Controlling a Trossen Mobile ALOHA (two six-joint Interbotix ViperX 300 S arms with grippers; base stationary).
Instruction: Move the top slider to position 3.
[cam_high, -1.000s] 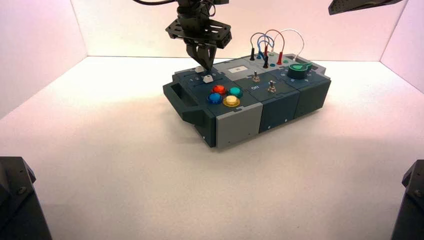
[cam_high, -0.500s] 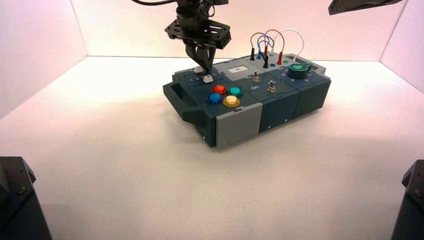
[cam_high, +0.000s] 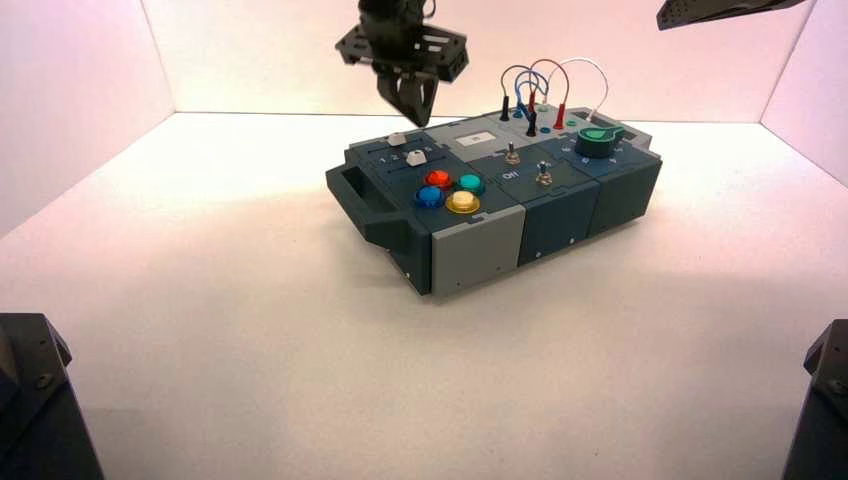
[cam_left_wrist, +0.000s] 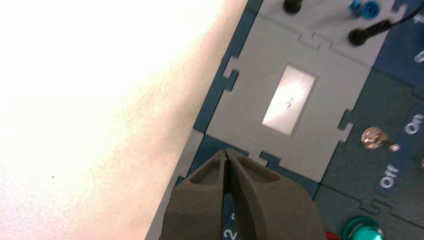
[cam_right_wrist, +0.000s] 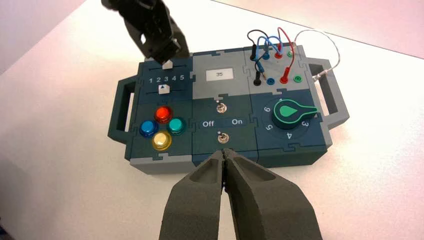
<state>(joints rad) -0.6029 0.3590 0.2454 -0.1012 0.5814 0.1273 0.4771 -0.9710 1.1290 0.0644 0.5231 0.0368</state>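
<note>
The top slider (cam_high: 397, 138) is a small white knob near the far rim of the box's dark panel. In the right wrist view this top slider (cam_right_wrist: 167, 64) stands in line with the printed digit 3 (cam_right_wrist: 166, 79) of the 1-5 row. My left gripper (cam_high: 421, 119) hangs shut in the air above and just behind it, touching nothing. In its own view the left gripper (cam_left_wrist: 226, 152) hides the slider; only the digit 2 (cam_left_wrist: 230, 233) shows. My right gripper (cam_right_wrist: 226, 152) is shut and parked high in front of the box.
A second white slider knob (cam_right_wrist: 163, 89) sits below the digit row, beside the round coloured buttons (cam_right_wrist: 161, 127). Further along the box are a small display (cam_right_wrist: 219, 74), two toggle switches (cam_right_wrist: 220, 108), a green knob (cam_right_wrist: 291, 114) and plugged wires (cam_right_wrist: 272, 42).
The left gripper has lifted straight up off the top slider, from touching height to just above the box. The knob has stayed where it was.
</note>
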